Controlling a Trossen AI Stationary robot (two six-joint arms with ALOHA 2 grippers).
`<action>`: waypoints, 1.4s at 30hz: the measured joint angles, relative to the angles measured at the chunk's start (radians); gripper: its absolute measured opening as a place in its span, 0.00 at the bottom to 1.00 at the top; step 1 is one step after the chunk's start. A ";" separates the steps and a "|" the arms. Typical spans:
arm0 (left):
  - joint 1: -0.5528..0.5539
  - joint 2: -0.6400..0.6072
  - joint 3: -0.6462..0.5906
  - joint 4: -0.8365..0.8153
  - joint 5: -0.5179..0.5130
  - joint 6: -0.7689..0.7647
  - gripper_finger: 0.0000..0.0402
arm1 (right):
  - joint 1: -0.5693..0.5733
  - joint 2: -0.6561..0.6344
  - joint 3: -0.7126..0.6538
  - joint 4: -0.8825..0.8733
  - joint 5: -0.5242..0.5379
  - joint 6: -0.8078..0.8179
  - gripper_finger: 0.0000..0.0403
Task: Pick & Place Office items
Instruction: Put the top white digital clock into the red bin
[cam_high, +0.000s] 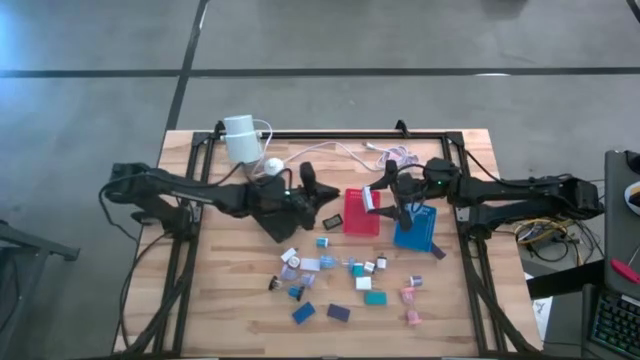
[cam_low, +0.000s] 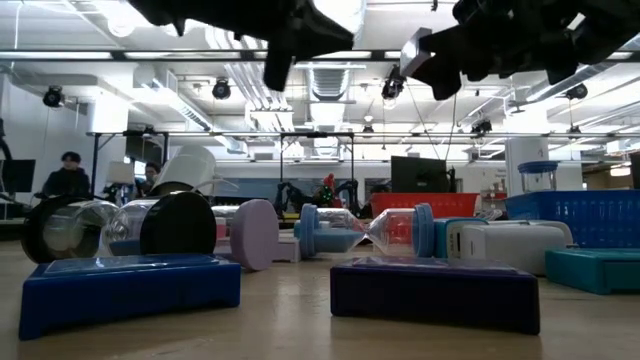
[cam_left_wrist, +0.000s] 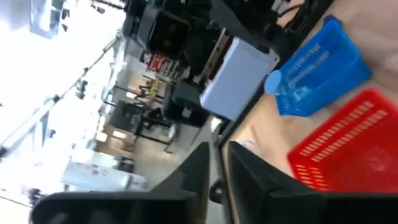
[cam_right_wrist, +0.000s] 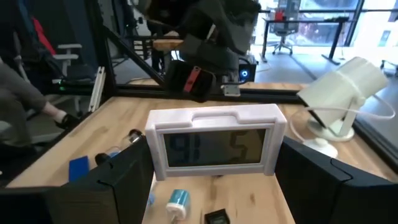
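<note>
Right gripper (cam_right_wrist: 214, 163) is doing the work here. It hangs over the far-middle of the table, right above the red tray (cam_high: 362, 212), with a white digital clock (cam_right_wrist: 214, 134) pinched across its width. The jaws stand wide because the clock body is wide, and each dark finger presses on one end of it. My guess is it's held upright and still like that so the left gripper can come and take it. The blue tray (cam_high: 415, 228) sits just to the right of the red one.

Left gripper (cam_high: 318, 190) is just left of that, hovering by the little black gadget (cam_high: 332, 221). In its wrist view the fingers (cam_left_wrist: 249, 177) show only a narrow slot between them, and I can't make out anything in it.

The rest of the office items (cam_high: 340, 280) are scattered on the near-middle of the wood table (cam_high: 220, 300): a teal block (cam_high: 375, 297), a blue block (cam_high: 304, 313), a dark purple one (cam_high: 338, 313), a couple of pink bits (cam_high: 409, 295). Lots left to sort, I'd say.
</note>
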 joint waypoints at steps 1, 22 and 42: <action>-0.006 0.014 0.016 0.002 -0.004 0.023 0.22 | 0.000 -0.001 0.000 0.001 -0.002 0.009 0.68; -0.065 0.278 0.221 0.145 -0.057 0.395 0.74 | 0.000 -0.008 -0.002 0.047 -0.108 0.073 0.68; -0.037 0.334 0.279 0.135 -0.051 0.400 0.64 | 0.000 0.002 -0.004 0.051 -0.107 0.073 0.68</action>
